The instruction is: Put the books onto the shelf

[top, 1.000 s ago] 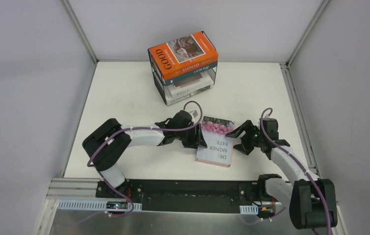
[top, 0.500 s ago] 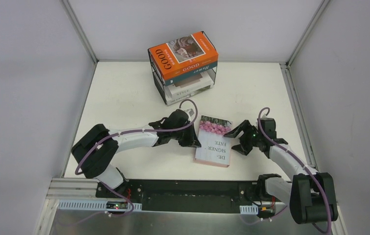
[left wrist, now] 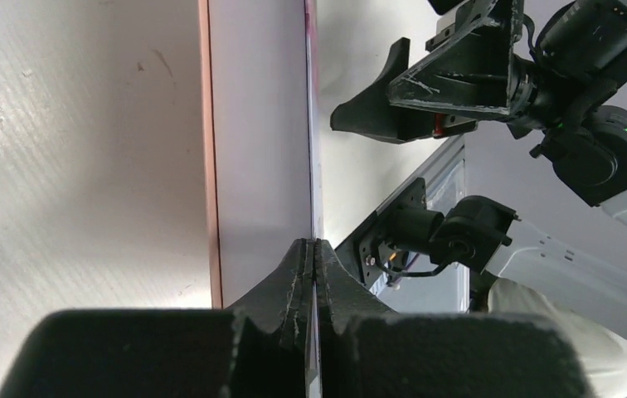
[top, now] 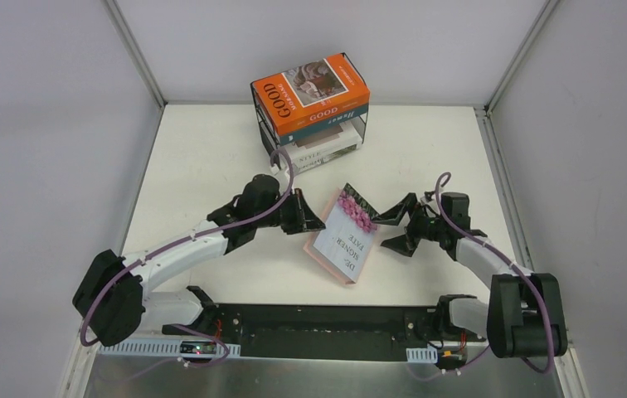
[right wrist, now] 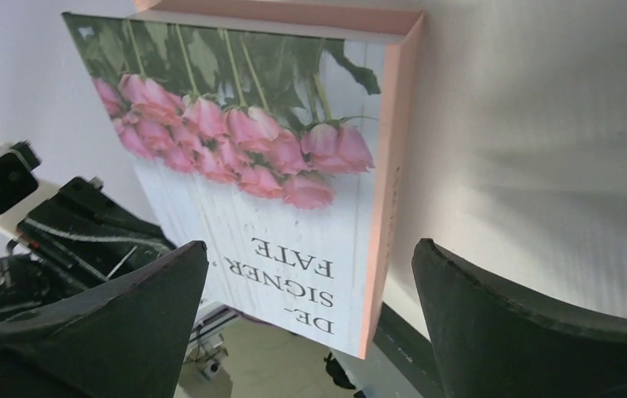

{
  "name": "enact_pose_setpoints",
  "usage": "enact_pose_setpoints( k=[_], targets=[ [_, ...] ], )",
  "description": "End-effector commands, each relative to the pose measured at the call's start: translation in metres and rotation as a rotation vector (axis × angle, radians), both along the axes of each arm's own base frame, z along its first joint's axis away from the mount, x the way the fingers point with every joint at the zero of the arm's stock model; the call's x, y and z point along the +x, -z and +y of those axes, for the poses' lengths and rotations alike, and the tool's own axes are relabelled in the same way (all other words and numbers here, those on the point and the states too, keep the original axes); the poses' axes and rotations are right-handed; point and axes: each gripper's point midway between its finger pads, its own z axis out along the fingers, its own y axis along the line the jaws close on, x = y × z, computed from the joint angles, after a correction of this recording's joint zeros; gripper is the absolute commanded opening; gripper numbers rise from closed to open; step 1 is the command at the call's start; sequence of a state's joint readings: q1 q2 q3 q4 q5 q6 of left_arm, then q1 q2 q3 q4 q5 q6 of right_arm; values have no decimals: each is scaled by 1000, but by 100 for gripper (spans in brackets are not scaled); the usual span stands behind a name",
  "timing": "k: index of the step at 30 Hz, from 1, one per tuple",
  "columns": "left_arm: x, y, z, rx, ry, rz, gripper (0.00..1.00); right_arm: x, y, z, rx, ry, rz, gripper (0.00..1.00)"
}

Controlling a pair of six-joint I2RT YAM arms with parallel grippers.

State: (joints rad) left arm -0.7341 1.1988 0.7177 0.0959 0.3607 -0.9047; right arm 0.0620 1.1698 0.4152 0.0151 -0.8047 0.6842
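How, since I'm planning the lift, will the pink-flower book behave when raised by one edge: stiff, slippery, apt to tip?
Probably stiff: the pink-flower book looks flat though tilted on one edge. It could slip or swing, since the left gripper pinches only a thin cover edge. It would likely flop flat if released; the open right gripper stands apart.

Bright even light, soft shadows (left end effector (left wrist: 312, 249) blurred)

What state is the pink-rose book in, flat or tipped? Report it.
Tipped. The pink-rose book leans up off the table, one edge pinched in the shut left gripper.
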Motion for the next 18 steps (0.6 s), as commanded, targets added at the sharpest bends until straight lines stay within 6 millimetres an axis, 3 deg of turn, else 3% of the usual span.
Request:
enact_pose_setpoints(
  k=[1, 6, 11, 18],
  targets=[
    [-4, -7, -5, -75, 31, 28, 0, -1, -21, 13, 162, -47, -29, 99],
    [-2, 1, -8, -89, 3, 111, 0, -11, -13, 11, 153, -20, -1, 99],
    [-1, 17, -11, -105, -62, 243, 0, -23, 7, 1, 46, 22, 50, 99],
    [9, 16, -13, -236, -140, 356, 0, -32, 19, -3, 2, 20, 63, 99]
  ],
)
